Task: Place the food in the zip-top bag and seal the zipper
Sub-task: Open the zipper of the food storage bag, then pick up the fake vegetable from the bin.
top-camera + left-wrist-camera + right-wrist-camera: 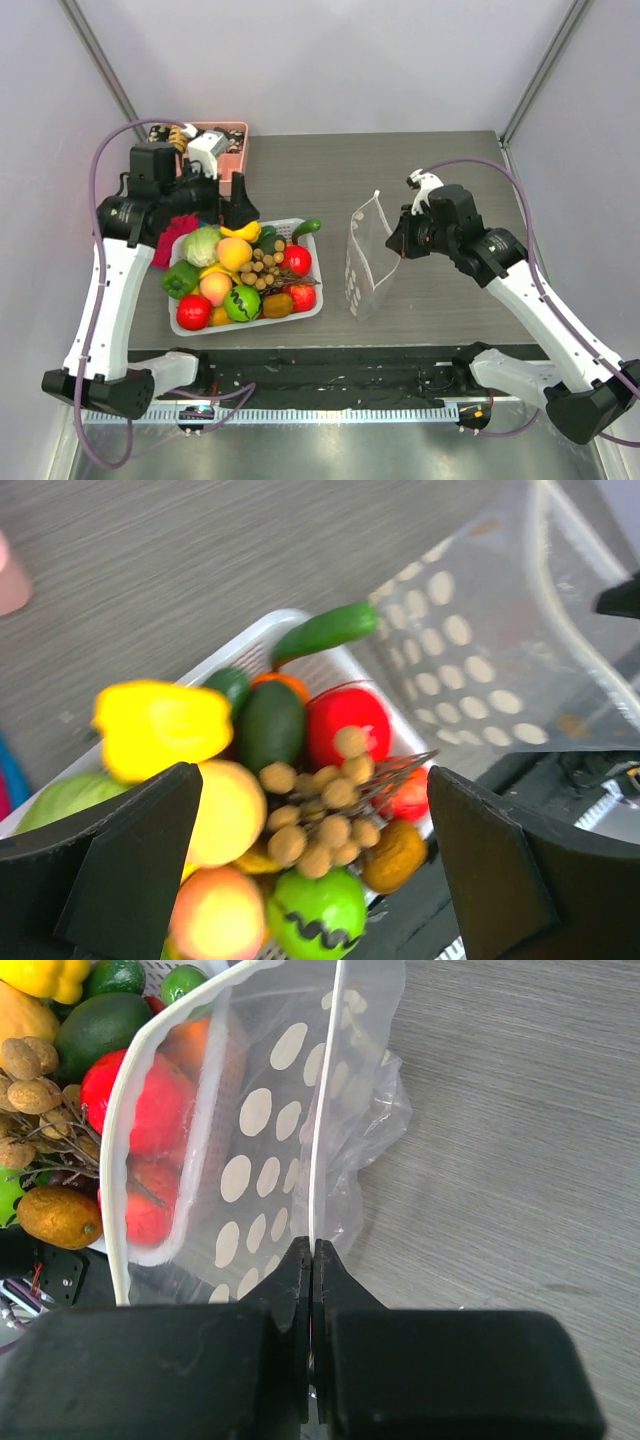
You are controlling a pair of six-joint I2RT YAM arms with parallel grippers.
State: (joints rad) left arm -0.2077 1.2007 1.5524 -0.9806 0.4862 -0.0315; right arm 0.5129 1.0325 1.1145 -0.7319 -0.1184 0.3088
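The food [240, 275] lies piled in a white slotted basket [312, 305]: yellow pepper [160, 730], red apple [345, 720], green striped watermelon, a brown longan bunch [320, 820], pale cabbage [201, 245], peach [215, 288]. My left gripper [240, 215] is open and empty, hovering over the pile [312, 815]. The zip-top bag [368, 260] stands right of the basket, mouth open upward. My right gripper [402, 240] is shut on one side of its mouth edge [313, 1250], on the zipper strip [325, 1090]. The bag looks empty.
A pink basket [228, 140] with small items sits at the back left behind my left arm. A red-magenta object [172, 245] lies left of the white basket. A green cucumber [306, 228] hangs over the basket's far corner. The table's front edge [330, 345] is close.
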